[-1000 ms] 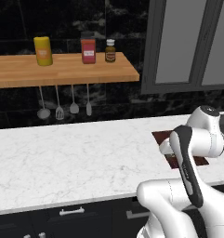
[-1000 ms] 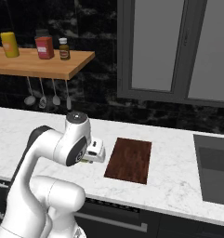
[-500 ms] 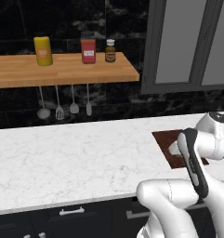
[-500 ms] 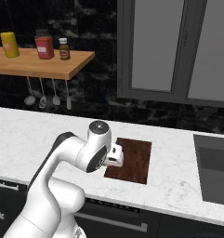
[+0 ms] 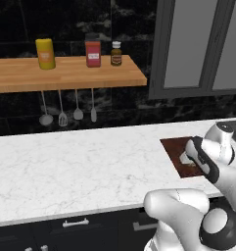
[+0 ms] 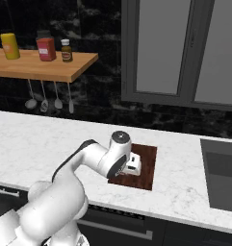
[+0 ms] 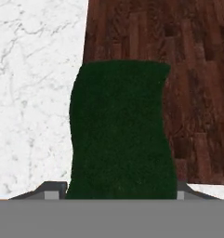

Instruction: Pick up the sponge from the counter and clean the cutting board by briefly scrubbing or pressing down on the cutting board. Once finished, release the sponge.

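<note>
Hand view: end effector (image 7: pixel 120 188) clamps the dark green rectangular sponge (image 7: pixel 119 130).
Sponge hangs over the dark reddish-brown flat cutting board's (image 7: pixel 178 69) nine-o'clock edge, beside white marble worktop (image 7: pixel 34 83), likely poised for pressing down.

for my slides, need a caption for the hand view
Gripper holding the dark green sponge over the edge of the cutting board on the marble counter.
</note>
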